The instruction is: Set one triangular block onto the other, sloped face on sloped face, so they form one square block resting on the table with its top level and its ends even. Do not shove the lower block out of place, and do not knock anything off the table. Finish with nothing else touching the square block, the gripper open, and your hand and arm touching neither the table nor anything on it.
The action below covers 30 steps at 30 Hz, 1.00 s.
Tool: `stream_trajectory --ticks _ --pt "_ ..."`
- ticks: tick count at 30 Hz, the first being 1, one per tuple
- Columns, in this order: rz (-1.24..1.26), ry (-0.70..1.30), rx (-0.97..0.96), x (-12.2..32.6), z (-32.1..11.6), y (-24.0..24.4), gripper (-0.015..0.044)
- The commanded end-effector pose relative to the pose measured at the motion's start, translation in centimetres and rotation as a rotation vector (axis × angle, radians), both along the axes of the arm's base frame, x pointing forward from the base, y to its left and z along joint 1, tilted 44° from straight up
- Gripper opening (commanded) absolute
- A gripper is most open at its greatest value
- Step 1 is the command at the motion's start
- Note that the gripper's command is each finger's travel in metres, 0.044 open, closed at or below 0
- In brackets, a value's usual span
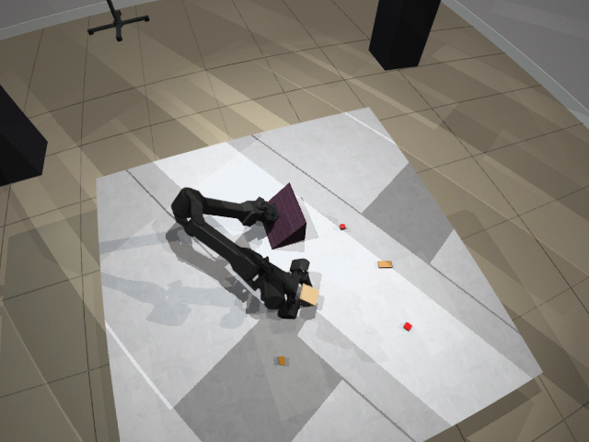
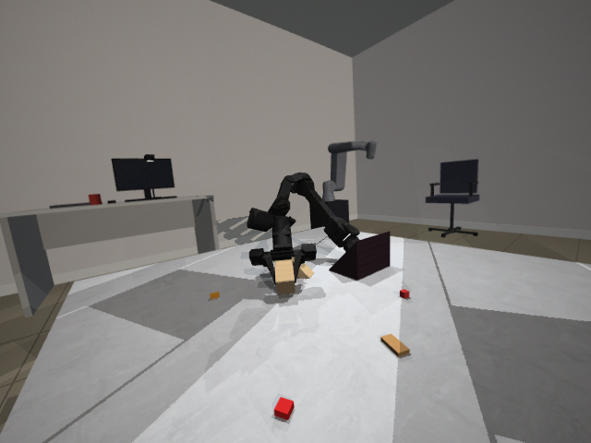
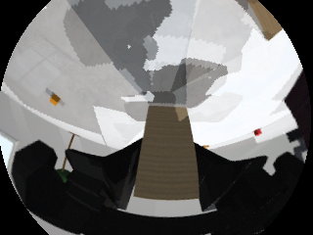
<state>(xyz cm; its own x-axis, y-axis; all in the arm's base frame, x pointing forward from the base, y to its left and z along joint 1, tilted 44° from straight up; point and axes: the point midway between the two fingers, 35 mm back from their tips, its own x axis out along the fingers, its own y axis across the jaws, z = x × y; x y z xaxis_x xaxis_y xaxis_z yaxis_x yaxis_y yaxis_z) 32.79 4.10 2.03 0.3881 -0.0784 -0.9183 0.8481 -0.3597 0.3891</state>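
Observation:
My gripper (image 1: 305,291) (image 2: 285,275) (image 3: 166,141) is shut on one light-wood triangular block (image 1: 309,295) (image 2: 284,281) (image 3: 166,166), with a finger on each of its two sides. The held block is tilted and seems to hang slightly above the table (image 1: 380,371) (image 2: 333,381). The other triangular block (image 2: 305,270) (image 3: 266,21) stands behind the held one in the exterior view and at the upper right in the wrist view. The arm hides it in the top view. A gap of table shows between the blocks in the wrist view.
A large dark purple wedge (image 1: 288,216) (image 2: 374,256) stands beside the arm's base. Two red cubes (image 1: 342,226) (image 1: 408,326), a flat orange-brown block (image 1: 385,263) (image 2: 395,344) and a small orange block (image 1: 282,360) (image 2: 214,295) lie around the gripper.

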Motion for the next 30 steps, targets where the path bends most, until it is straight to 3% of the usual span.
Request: stream_trajectory --ticks 1,12,28,30 --pt "0.040 -0.030 0.074 -0.4 0.2 -0.3 0.0000" --pt "0.153 -0.132 0.318 -1.4 0.9 -1.9 0.0000" --pt "0.125 -0.109 0.265 -1.1 0.8 -1.6 0.0420" --pt "0.125 -0.109 0.265 -1.1 0.8 -1.6 0.0440"
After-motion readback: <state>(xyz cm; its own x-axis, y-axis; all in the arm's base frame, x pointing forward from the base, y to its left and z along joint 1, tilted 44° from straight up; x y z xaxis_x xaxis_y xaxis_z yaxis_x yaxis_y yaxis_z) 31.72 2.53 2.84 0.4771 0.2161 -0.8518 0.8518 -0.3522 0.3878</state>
